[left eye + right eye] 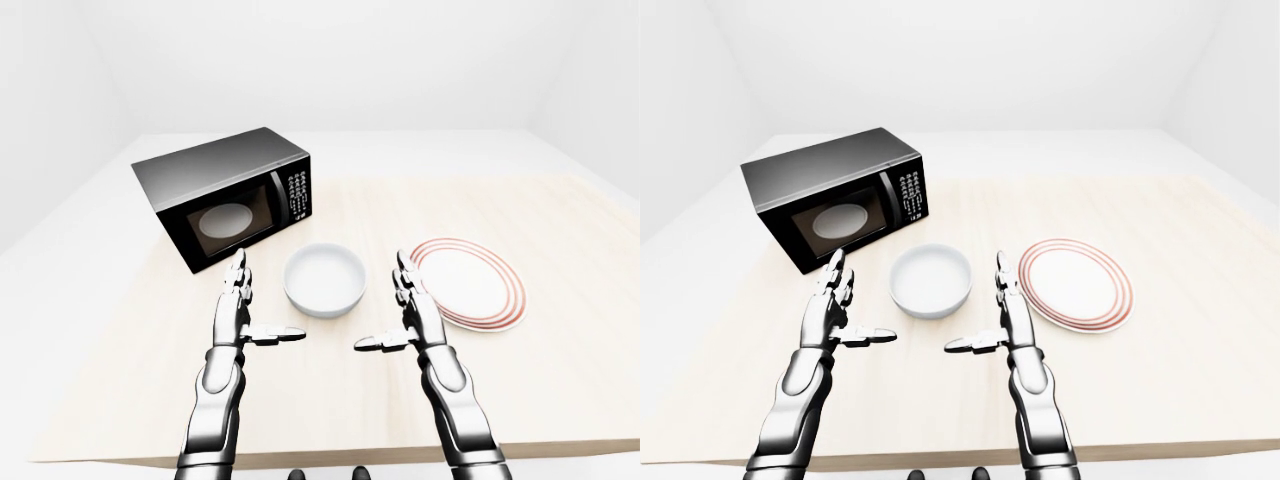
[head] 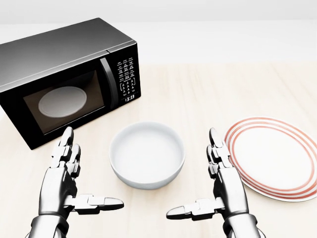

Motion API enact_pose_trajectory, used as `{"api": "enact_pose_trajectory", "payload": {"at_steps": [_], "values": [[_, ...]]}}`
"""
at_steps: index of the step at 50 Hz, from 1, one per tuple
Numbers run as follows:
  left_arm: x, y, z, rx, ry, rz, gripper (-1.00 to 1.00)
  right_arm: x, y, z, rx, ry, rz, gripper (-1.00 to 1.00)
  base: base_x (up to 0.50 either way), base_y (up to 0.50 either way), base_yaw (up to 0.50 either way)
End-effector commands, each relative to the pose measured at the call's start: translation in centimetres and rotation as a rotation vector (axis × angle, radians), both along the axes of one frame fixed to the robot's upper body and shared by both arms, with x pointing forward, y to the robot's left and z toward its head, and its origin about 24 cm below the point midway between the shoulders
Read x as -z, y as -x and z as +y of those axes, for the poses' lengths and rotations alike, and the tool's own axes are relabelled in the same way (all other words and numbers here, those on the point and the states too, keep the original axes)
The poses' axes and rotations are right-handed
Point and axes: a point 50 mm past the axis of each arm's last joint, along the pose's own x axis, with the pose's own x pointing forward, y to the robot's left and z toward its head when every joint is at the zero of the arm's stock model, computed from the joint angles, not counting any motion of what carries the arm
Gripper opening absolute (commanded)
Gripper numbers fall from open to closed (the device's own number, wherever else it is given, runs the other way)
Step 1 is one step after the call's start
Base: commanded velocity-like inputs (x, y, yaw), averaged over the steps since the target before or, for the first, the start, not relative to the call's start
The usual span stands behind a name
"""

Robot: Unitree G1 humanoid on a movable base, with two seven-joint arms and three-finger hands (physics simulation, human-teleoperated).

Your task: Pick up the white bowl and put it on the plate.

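Approach stage, nothing grasped: round white bowl point(image 2: 147, 154) rests on the pale wooden tabletop point(image 2: 208, 94) between the spread left hand point(image 2: 67, 186) and spread right hand point(image 2: 223, 191), red-ringed white plate point(image 2: 273, 157) empty beyond the right hand.

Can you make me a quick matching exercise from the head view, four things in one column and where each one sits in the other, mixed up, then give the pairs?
Things:
1. microwave
2. white bowl
3. plate
4. left hand

Places in the head view:
A. right edge, on the table
B. bottom left, fingers open
C. upper left, door closed
D. centre, between the two hands

Pairs: 1-C, 2-D, 3-A, 4-B
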Motion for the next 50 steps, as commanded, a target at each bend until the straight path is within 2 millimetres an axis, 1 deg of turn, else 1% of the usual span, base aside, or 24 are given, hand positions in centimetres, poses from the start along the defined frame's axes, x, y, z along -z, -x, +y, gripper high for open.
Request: {"api": "enact_pose_trajectory", "payload": {"at_steps": [1,5,9,10,11,14,19,28,34,38,39,43,46,47,48,49,50], "values": [[0.0,0.0,0.0,0.0,0.0,0.001,1.0,-0.4,-0.3,-0.4,0.016,0.044,-0.012,1.0,0.0,0.0,0.0],[0.0,0.0,0.0,0.0,0.0,0.001,1.0,-0.9,-0.8,-1.0,0.04,0.115,-0.03,1.0,0.0,0.0,0.0],[0.0,0.0,0.0,0.0,0.0,0.001,1.0,-1.1,-1.4,-1.1,0.044,0.21,-0.039,1.0,0.0,0.0,0.0],[0.0,0.0,0.0,0.0,0.0,0.001,1.0,-1.1,-1.4,-1.1,0.044,0.212,-0.04,1.0,0.0,0.0,0.0],[0.0,0.0,0.0,0.0,0.0,0.001,1.0,-1.6,-1.6,-1.3,0.052,0.244,-0.052,1.0,0.0,0.0,0.0],[0.0,0.0,0.0,0.0,0.0,0.001,1.0,-2.3,-1.7,-1.5,0.06,0.287,-0.072,1.0,0.0,0.0,0.0],[0.0,0.0,0.0,0.0,0.0,0.001,1.0,-3.1,-2.1,-1.3,0.048,0.366,-0.092,1.0,0.0,0.0,0.0],[0.0,0.0,0.0,0.0,0.0,0.001,1.0,-3.4,-2.6,-0.6,0.017,0.598,-0.127,1.0,0.0,0.0,0.0],[0.0,0.0,0.0,0.0,0.0,0.001,1.0,-3.4,-2.6,-0.3,0.001,0.696,-0.137,1.0,0.0,0.0,0.0],[0.0,0.0,0.0,0.0,0.0,0.001,1.0,-3.8,-2.5,-0.1,-0.014,0.765,-0.151,1.0,0.0,0.0,0.0],[0.0,0.0,0.0,0.0,0.0,0.001,1.0,-4.3,-2.3,0.4,-0.043,0.822,-0.163,1.0,0.0,0.0,0.0],[0.0,0.0,0.0,0.0,0.0,0.001,1.0,-4.8,-2.1,0.9,-0.068,0.864,-0.17,1.0,0.0,0.0,0.0],[0.0,0.0,0.0,0.0,0.0,0.001,1.0,-4.4,-2.1,1.2,-0.082,0.889,-0.178,1.0,0.0,0.0,0.0],[0.0,0.0,0.0,0.0,0.0,0.001,1.0,-5.0,-2.0,1.4,-0.094,0.904,-0.177,1.0,0.0,0.0,0.0],[0.0,0.0,0.0,0.0,0.0,0.001,1.0,-5.0,-2.0,1.5,-0.098,0.911,-0.177,1.0,0.0,0.0,0.0],[0.0,0.0,0.0,0.0,0.0,0.001,1.0,-6.7,-2.3,4.3,-0.192,1.118,-0.24,1.0,0.0,0.0,0.0],[0.0,0.0,0.0,0.0,0.0,0.001,1.0,-6.7,-2.4,4.3,-0.189,1.131,-0.232,1.0,0.0,0.0,0.0]]}}
